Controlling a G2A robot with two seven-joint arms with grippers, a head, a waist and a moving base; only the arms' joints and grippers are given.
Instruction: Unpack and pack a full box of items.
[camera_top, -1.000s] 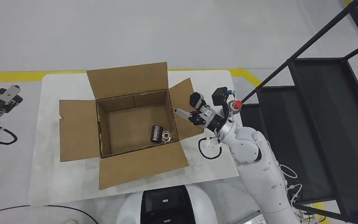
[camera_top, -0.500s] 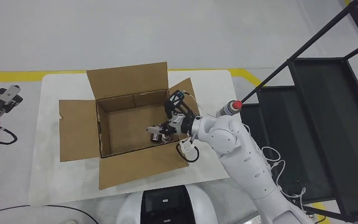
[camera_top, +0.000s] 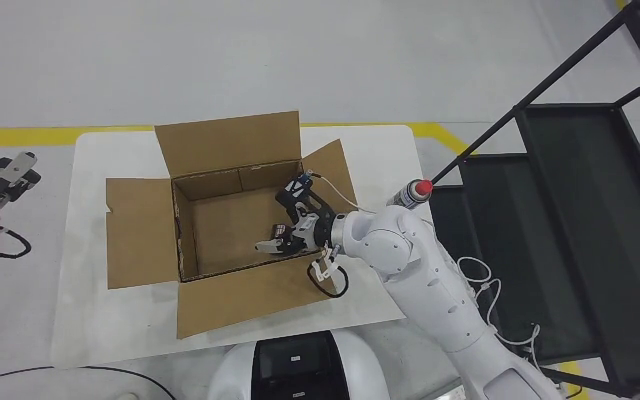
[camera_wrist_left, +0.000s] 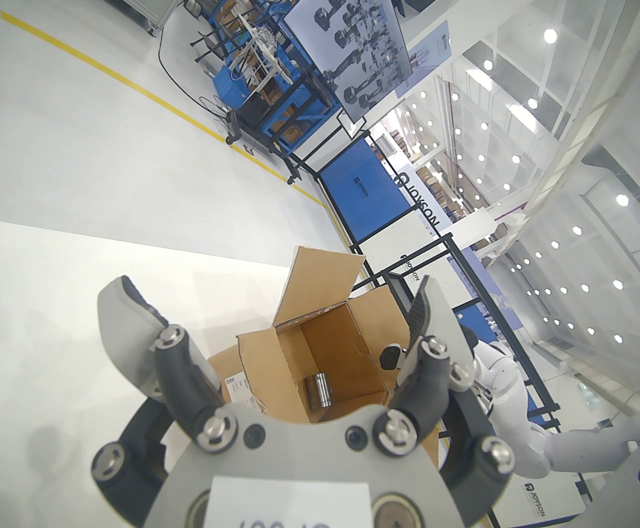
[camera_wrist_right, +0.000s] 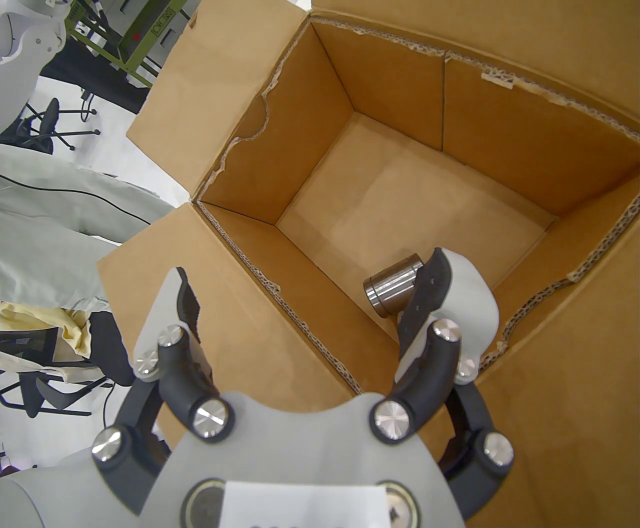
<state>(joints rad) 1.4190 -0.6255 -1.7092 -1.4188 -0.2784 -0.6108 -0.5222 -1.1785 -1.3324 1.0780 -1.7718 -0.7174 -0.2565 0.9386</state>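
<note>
Hovering right pincer (camera_wrist_right: 310, 272), fingers spread, over box (camera_wrist_right: 400, 90), metal cylinder (camera_wrist_right: 392, 287) inside

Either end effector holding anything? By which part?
Nothing held. The right end effector and left end effector are open; the metal cylinder lies on the box floor.

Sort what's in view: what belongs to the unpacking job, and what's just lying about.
Job: cardboard box; metal cylinder inside it; right gripper, open above it.

Lying about: black steps beside the table; yellow floor line; office chair.
</note>
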